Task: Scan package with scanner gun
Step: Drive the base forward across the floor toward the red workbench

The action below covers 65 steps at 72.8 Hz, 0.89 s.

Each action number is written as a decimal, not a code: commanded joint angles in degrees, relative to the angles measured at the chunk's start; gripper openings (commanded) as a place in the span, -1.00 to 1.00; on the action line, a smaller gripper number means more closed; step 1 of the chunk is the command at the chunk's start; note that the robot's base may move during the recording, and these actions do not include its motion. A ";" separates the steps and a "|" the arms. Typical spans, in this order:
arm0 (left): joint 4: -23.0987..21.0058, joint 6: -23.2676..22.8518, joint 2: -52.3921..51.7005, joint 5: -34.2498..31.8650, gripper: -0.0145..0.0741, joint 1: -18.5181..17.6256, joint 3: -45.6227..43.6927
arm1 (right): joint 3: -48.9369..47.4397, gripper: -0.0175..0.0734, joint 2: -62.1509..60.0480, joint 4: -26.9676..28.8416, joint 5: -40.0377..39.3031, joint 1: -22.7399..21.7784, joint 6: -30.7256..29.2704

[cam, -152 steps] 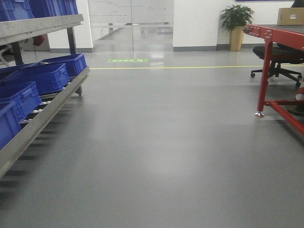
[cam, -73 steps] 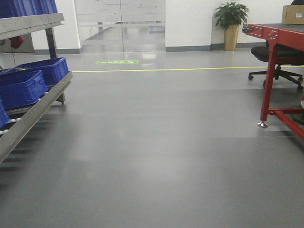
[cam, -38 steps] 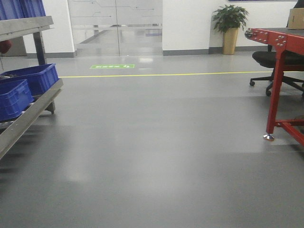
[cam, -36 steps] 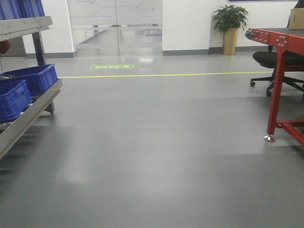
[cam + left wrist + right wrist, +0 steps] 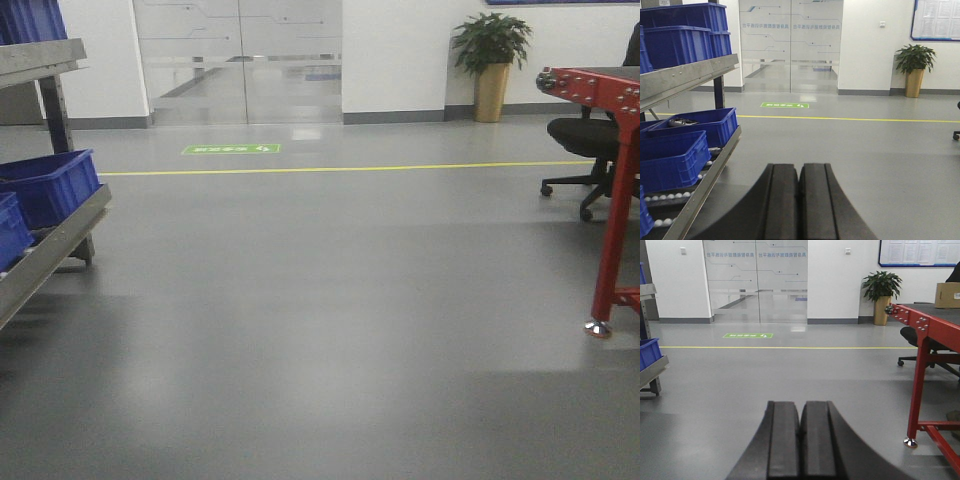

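Note:
The package [image 5: 947,295], a tan cardboard box, sits on the far end of a red table [image 5: 927,322] at the right of the right wrist view. It does not show in the front view. The scanner gun is out of view. My left gripper [image 5: 800,167] is shut with nothing between its black fingers and points over grey floor beside a rack. My right gripper [image 5: 800,405] is also shut and empty, pointing over the floor to the left of the red table.
A metal roller rack [image 5: 50,235] with blue bins [image 5: 45,185] lines the left side. The red table's leg [image 5: 612,225] stands at the right, with a black office chair [image 5: 590,135] behind it. A yellow floor line [image 5: 340,168], glass doors and a potted plant [image 5: 490,60] lie ahead.
The front view has advanced across the floor: the rack slid out to the left, the red table out to the right. The box on the table has left that view.

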 commanded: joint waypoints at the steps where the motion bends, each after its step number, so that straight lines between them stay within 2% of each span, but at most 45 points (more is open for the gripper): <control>1: -0.11 0.00 -0.20 -1.20 -0.92 0.00 -0.14 | -0.03 -0.99 -0.14 0.16 -0.88 -0.02 -0.48; 65: -0.11 0.00 -0.20 -1.20 -0.92 0.00 -0.14 | -0.03 -0.99 -0.14 0.16 -0.88 -0.02 -0.48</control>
